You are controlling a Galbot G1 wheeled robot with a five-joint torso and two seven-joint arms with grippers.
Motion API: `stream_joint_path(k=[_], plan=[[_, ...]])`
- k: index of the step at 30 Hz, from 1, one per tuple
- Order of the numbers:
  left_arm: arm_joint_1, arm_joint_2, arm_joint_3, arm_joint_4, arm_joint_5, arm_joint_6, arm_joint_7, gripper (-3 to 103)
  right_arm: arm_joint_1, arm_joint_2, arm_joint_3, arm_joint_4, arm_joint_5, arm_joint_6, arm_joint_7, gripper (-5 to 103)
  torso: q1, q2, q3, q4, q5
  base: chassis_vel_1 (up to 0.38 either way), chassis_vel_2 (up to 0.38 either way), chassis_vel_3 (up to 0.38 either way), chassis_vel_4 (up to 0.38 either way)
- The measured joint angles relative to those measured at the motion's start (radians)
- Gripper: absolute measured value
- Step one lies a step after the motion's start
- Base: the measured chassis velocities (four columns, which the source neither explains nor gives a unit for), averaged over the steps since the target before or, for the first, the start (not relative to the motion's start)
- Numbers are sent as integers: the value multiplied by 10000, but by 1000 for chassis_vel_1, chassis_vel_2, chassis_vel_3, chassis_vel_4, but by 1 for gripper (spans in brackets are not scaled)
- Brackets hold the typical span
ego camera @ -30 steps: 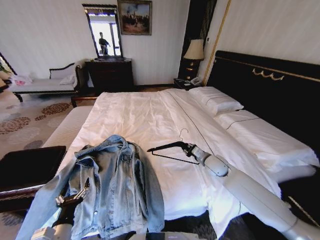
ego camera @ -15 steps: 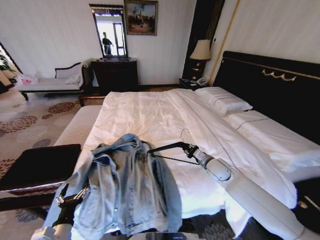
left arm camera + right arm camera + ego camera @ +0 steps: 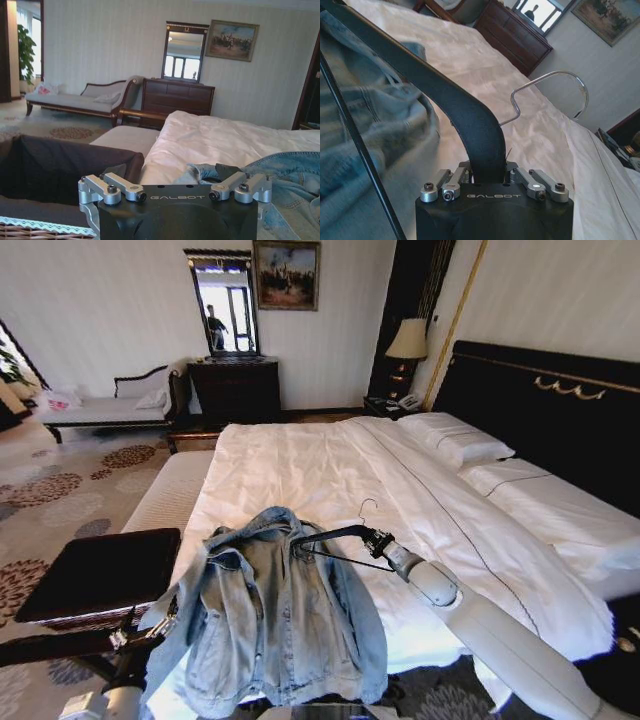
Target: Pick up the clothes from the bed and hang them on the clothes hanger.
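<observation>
Silver metal jaws of the right gripper (image 3: pixel 377 540) clamp the thin black triangular hanger (image 3: pixel 335 536), its far tip touching the light-blue denim jacket (image 3: pixel 270 615). The left gripper (image 3: pixel 150 628) is wide open and empty beside that jacket, which lies on the wide white bed (image 3: pixel 300 465).
</observation>
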Motion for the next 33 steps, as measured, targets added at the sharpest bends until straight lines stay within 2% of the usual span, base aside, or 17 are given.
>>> stream_joint_path(k=[3, 7, 8, 10, 12, 14, 17, 19, 21, 23, 24, 27, 32, 33], plan=[[-343, 212, 97, -33, -255, 516, -73, 100, 50, 44, -69, 76, 31, 18, 39, 30, -1, 0, 0, -2, -1, 0, 0, 0, 0], [-1421, 989, 753, -216, -1643, 2295, -698, 100, 153, 64, -145, 277, 108, 81, 42, 30, 0, -1, 1, -8, 6, 0, 0, 0, 0], [-1421, 989, 753, -216, -1643, 2295, -698, 100, 153, 64, -145, 277, 108, 81, 42, 30, 0, -1, 1, -8, 6, 0, 0, 0, 0], [-2337, 1452, 1342, -187, -2154, 2999, -1301, 100, 216, 60, -157, 387, 200, 114, 23, 30, 2, -2, 2, -9, 3, 0, 0, 0, 0], [-3106, 1785, 1767, 39, -2398, 3375, -1816, 100, 555, 84, -426, 391, 278, 225, -15, 30, 3, -2, 2, -20, -4, 0, 0, 0, 0], [-3270, 1821, 1769, 141, -2534, 3490, -2031, 100, 1001, 170, -836, 301, 292, 326, -23, 30, 3, -2, 1, -17, -4, 0, 0, 0, 0], [-3423, 1813, 1544, 370, -2992, 3709, -2368, 100, 1927, 419, -1714, 158, 306, 496, -92, 30, 3, -3, 3, 12, 8, 0, 0, 0, 0], [-3480, 1832, 1544, 426, -3105, 3755, -2410, 100, 1975, 431, -1755, 163, 308, 504, -95, 30, 3, -2, 3, 13, 6, 0, 0, 0, 0], [-4038, 2002, 1817, 899, -3800, 4013, -2731, 100, 2184, 461, -1915, 265, 352, 521, -160, 30, 3, -2, 2, -6, -2, 0, 0, 0, 0], [-4472, 2121, 2085, 1208, -4273, 4150, -2867, 100, 2341, 453, -1988, 287, 412, 524, -175, 30, 2, -2, 1, -12, 0, 0, 0, 0, 0], [-4472, 2121, 2085, 1208, -4273, 4150, -2867, 100, 2341, 453, -1988, 287, 412, 524, -175, 30, 2, -2, 1, -12, 0, 0, 0, 0, 0], [-5132, 2283, 2395, 1659, -5119, 4364, -3052, 100, 2606, 446, -2121, 300, 535, 497, -170, 30, 2, -3, 2, -8, 5, 0, 0, 0, 0], [-5800, 2377, 2729, 2205, -5761, 4500, -3091, 102, 2715, 419, -2181, 375, 667, 395, -148, 30, 3, -3, 2, -4, 2, 0, 0, 0, 0], [-5977, 2391, 2811, 2357, -5827, 4511, -3089, 100, 2716, 413, -2183, 382, 686, 385, -144, 30, 2, -2, 1, -5, 2, 0, 0, 0, 0]])
